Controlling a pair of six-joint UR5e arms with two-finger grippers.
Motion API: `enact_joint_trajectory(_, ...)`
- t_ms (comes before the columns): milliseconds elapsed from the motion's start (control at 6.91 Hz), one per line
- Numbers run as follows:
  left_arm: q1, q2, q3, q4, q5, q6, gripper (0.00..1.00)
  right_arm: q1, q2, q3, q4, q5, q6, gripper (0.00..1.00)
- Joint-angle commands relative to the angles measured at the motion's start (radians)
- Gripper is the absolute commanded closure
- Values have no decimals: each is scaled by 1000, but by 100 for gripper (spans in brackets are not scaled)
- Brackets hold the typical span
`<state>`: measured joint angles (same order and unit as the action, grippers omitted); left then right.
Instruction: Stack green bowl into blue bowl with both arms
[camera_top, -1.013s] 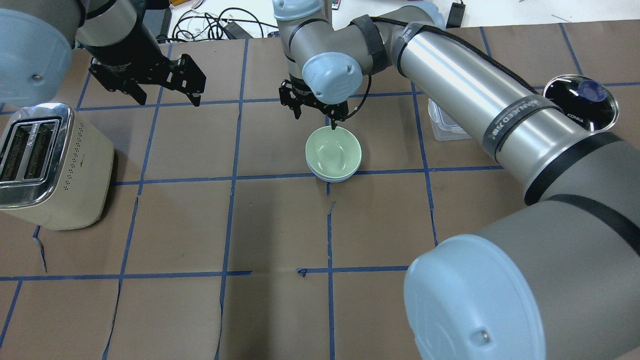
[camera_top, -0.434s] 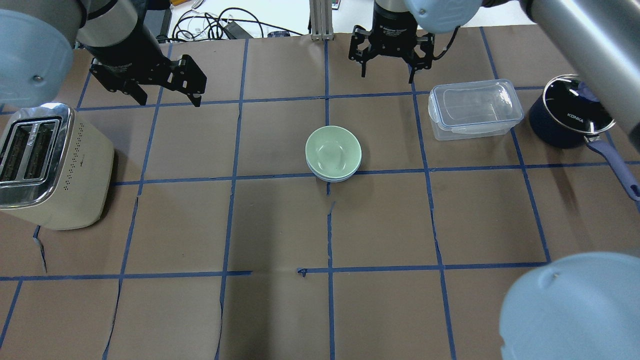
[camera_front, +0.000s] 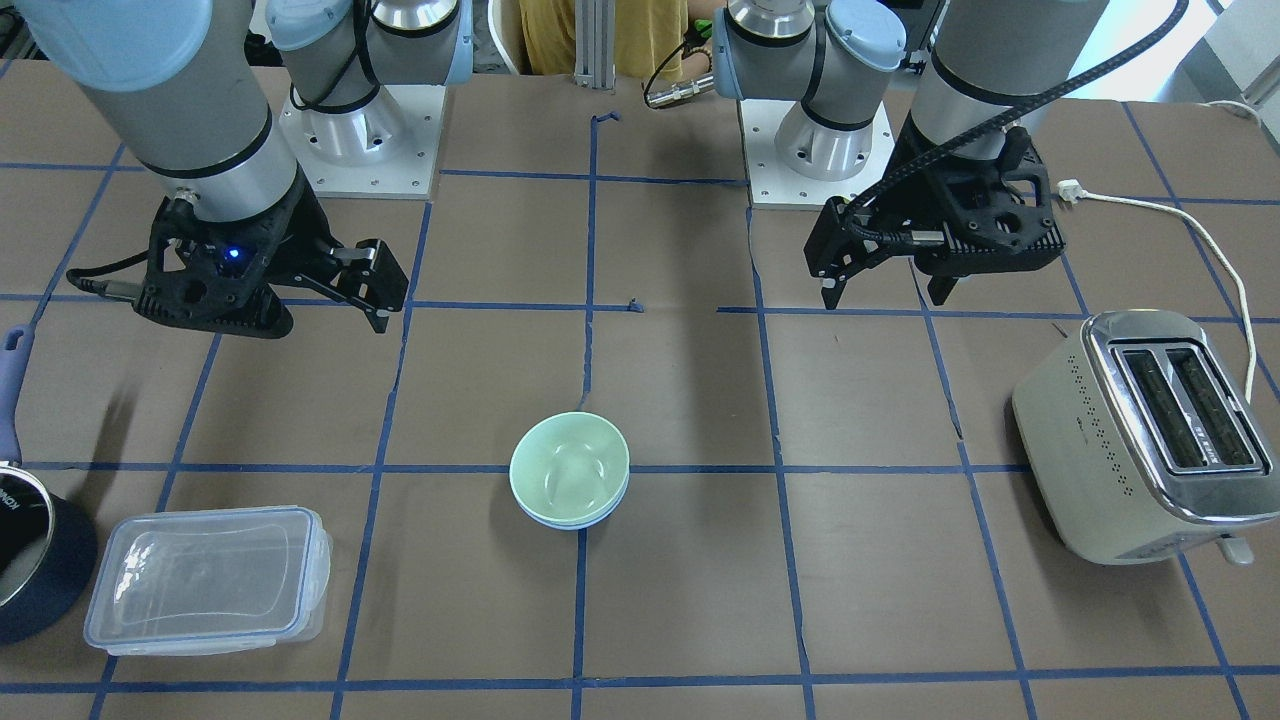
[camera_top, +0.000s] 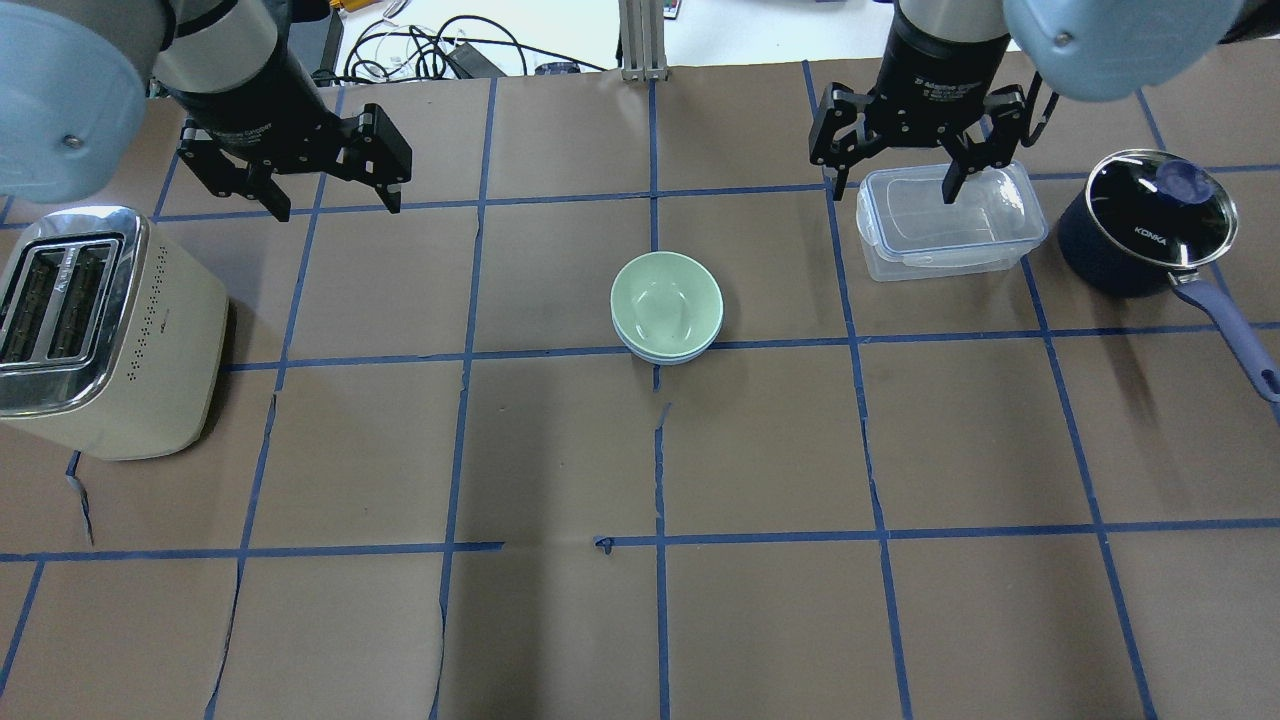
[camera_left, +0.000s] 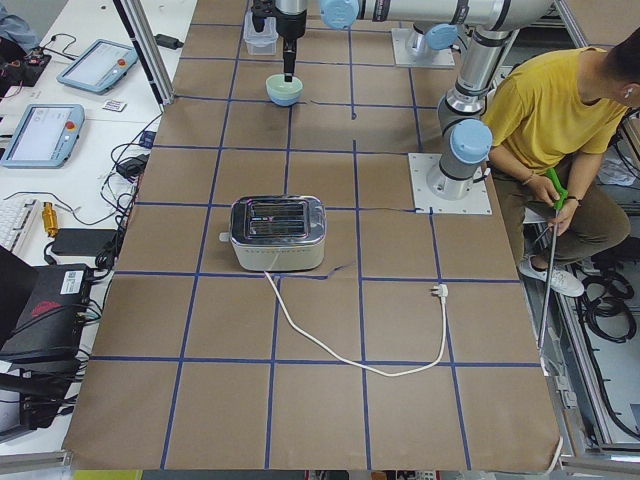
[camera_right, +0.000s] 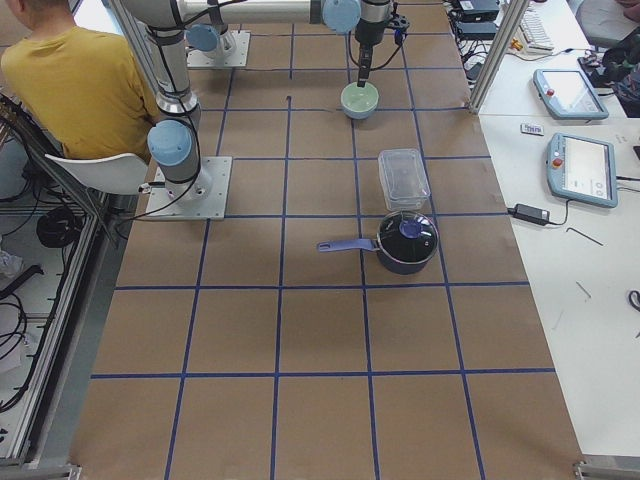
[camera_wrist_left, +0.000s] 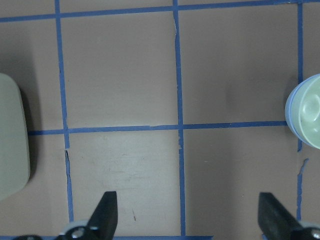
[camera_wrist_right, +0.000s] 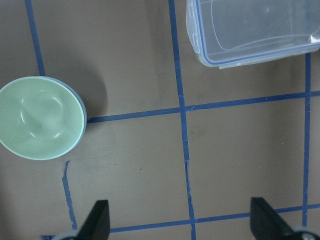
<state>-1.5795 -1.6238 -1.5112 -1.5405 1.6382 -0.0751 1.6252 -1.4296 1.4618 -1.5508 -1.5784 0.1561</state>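
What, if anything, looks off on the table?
Nothing spilled or tipped. The small mint-green plastic bowl sits level inside the light blue bowl. Only oddities: the blue tape line is broken and crooked beside the bowls, and the white cord of the cream-and-chrome toaster lies unplugged.

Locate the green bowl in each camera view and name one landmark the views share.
Front-facing: green bowl just below centre.
Overhead: green bowl just above centre.
Exterior left: green bowl top, left of middle.
Exterior right: green bowl top, right of middle.
Left wrist: green bowl cut by right edge.
Right wrist: green bowl at left edge, mid-height.
Landmark: blue tape lines crossing beneath it.
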Motion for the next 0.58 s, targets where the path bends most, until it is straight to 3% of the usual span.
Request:
enact_joint_trajectory(0, -1, 1, 0, -6, -5, -26, 0, -10, -70, 55, -14, -6, -55, 0)
enact_joint_trajectory(434, -2, 1, 0, -4, -5, -26, 0, -10, -80, 55, -9, -9, -50, 0)
